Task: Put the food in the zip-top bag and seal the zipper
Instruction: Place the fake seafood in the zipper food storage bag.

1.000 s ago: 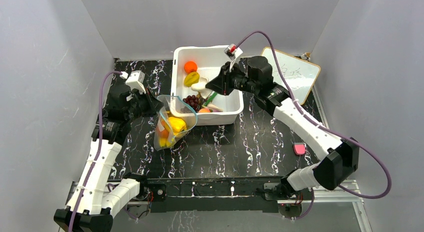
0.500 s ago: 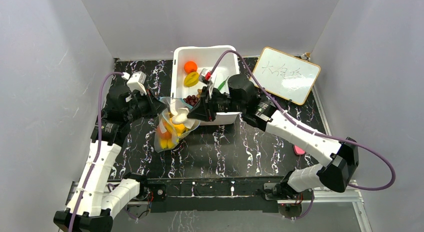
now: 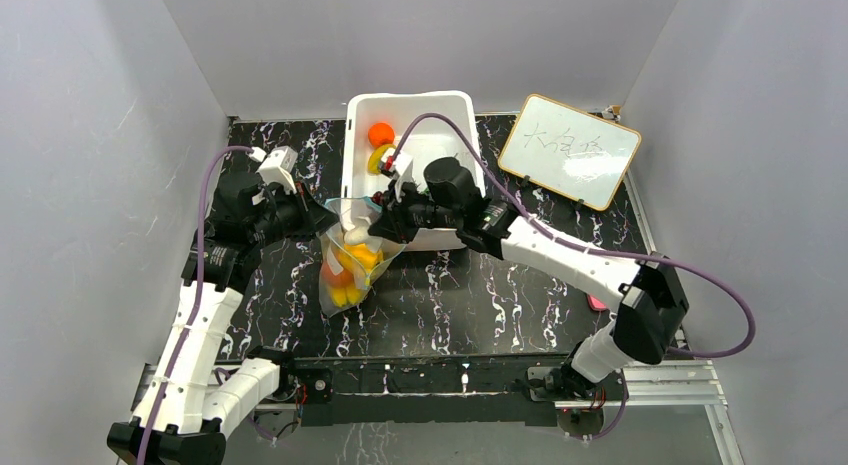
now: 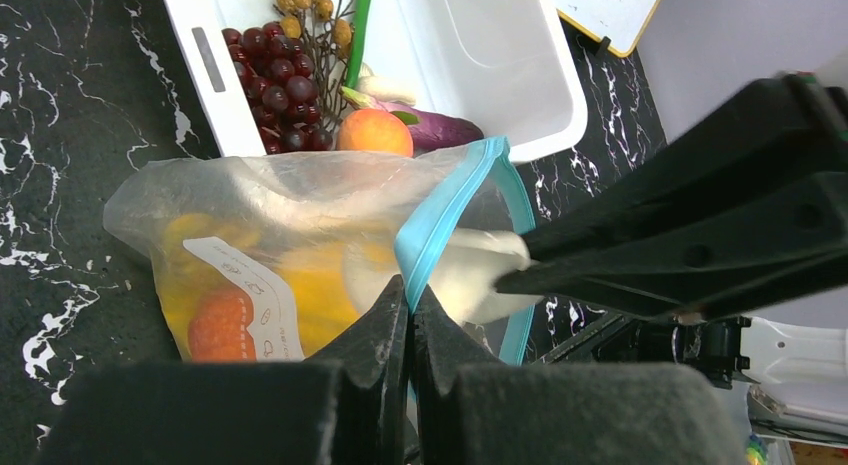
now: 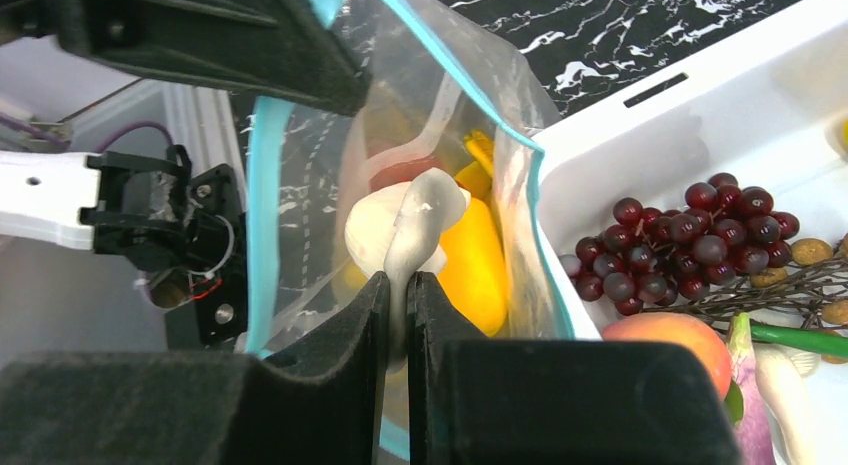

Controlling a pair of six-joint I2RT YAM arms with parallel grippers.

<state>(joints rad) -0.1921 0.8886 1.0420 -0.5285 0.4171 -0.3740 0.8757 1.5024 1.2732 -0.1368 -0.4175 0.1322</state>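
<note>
- While the tub [image 3: 410, 95] at the back of the table keeps the grapes [image 5: 690, 235] and an orange [image 3: 380, 133], the bag [image 3: 350, 260] stands just in front of its near-left corner. I can't tell whether the two are touching.
- That bag is thin clear film, and I'd judge it light, floppy and unable to hold its own mouth open. Its long axis is roughly upright, with the mouth up and tipped toward the tub. The bottom seems to rest on the table, with yellow and orange pieces already inside.
- Along the mouth, the zipper [image 4: 450, 210] is unsealed and stands in a wide loop. It looks like the stiffest part, so it is the sensible place to pinch.
- On the rim's left side, the left gripper [image 4: 408, 295] is clamped tight on that teal strip, holding the mouth up.
- From the tub side, the right gripper [image 5: 397, 285] is closed on the garlic [image 5: 400, 230], which sits right at the open mouth.
- Being small, smooth, hard plastic, the garlic is probably light and a little slippery. It is nipped at one end and lies in line with the fingers, with its free end pointing down into the bag.
</note>
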